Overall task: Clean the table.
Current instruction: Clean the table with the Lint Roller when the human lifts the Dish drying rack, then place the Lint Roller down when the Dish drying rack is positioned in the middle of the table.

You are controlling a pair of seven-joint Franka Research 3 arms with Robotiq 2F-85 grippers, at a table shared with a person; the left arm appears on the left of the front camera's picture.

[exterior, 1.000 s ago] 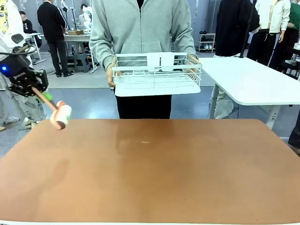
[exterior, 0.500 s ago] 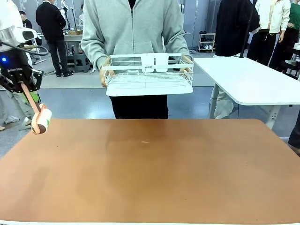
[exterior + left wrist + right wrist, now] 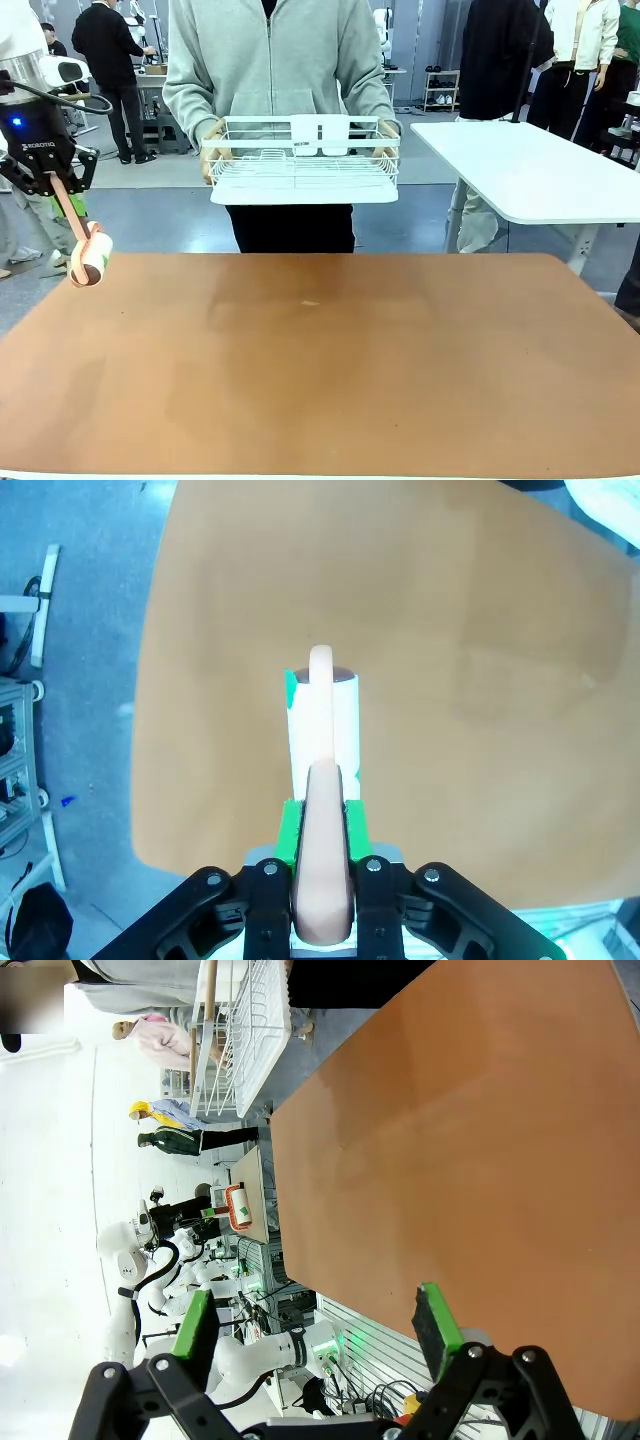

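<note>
The reddish-brown table spreads across the front view, with a small pale speck near its middle. My left gripper hangs above the table's far left corner, shut on the pink handle of a lint roller. The roller's white head dangles just over the table edge. In the left wrist view the roller points away from the gripper over the table. My right gripper stands open with nothing between its green pads, beside the table.
A person in a grey hoodie stands at the far side, holding a white wire rack with both hands above the table's far edge. A white-topped table stands at the back right. Other people stand farther off.
My left gripper swung the roller left and back toward the table's far left corner; it now hangs more upright. The person shifted the wire rack left.
</note>
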